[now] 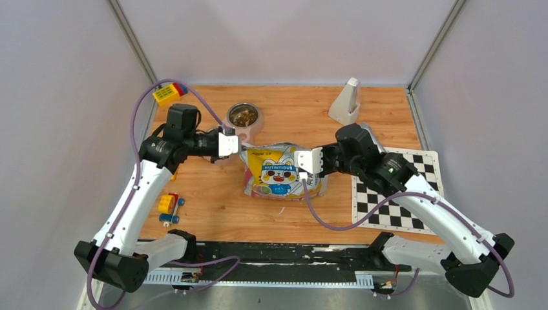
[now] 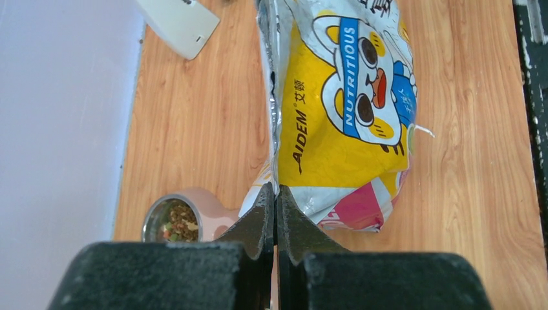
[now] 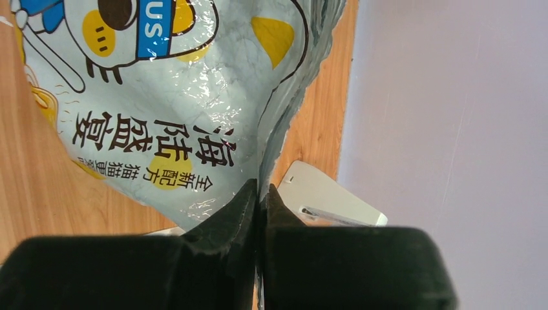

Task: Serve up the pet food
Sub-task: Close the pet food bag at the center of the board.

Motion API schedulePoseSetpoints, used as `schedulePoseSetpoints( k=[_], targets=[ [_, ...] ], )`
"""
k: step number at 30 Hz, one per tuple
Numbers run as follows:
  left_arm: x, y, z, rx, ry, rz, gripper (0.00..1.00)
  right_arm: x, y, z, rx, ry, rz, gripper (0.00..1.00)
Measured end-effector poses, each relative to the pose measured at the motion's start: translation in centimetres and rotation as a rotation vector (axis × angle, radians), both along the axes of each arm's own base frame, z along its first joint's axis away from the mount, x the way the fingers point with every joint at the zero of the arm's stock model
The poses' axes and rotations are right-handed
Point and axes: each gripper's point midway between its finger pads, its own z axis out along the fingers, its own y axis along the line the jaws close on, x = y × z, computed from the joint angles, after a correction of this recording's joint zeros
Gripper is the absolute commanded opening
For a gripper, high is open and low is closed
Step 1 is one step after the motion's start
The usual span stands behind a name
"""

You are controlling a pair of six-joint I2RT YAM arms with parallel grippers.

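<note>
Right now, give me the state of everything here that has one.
pet food bag: pinched at two opposite edges, silver lining showing.
left gripper: shut on the pet food bag.
right gripper: shut on the pet food bag.
bowl: upright, holding kibble.

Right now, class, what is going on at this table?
Two robot arms are handling a cat-print bag. The left gripper and the right gripper are each shut on an edge of the bag, holding it between them. Behind it, the bowl already has kibble in it.
</note>
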Motion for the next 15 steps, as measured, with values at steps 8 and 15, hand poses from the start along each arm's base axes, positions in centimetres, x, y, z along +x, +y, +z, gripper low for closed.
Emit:
schedulePoseSetpoints(
  k=[8,15],
  targets=[
    [-1.0,0.5,-0.9,0.08,-0.125,-0.104,0.0,-0.6,-0.6,0.4,0.021,-0.004,0.002,0.45],
    [-1.3,0.7,-1.7,0.13,-0.199,-0.137,0.0,-0.7,-0.4,-0.3,0.028,0.026,-0.007,0.42]
  ],
)
